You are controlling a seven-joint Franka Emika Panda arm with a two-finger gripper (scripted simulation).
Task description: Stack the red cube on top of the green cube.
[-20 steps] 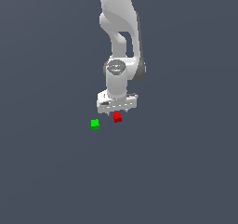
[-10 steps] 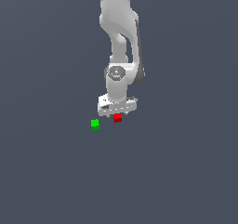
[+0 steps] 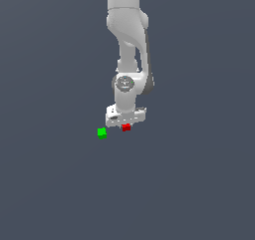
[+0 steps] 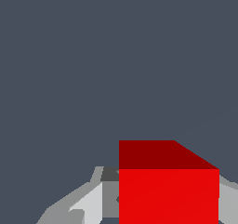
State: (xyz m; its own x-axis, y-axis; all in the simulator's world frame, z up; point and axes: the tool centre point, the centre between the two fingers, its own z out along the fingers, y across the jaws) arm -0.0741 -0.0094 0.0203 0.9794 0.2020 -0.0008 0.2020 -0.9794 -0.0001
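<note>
The red cube (image 3: 126, 127) sits right under the white hand, between the fingers of my gripper (image 3: 126, 126). In the wrist view the red cube (image 4: 168, 190) fills the space between the two fingers (image 4: 90, 200), and grey finger surfaces touch it on both sides, so the gripper looks shut on it. The green cube (image 3: 101, 133) rests on the floor a short way toward the exterior view's left of the red cube, apart from the gripper. It is outside the wrist view.
A plain dark grey floor (image 3: 189, 184) surrounds both cubes. The white arm (image 3: 128, 45) rises straight up above the hand.
The arm and hand have come down a little over the red cube. Both cubes stay where they were.
</note>
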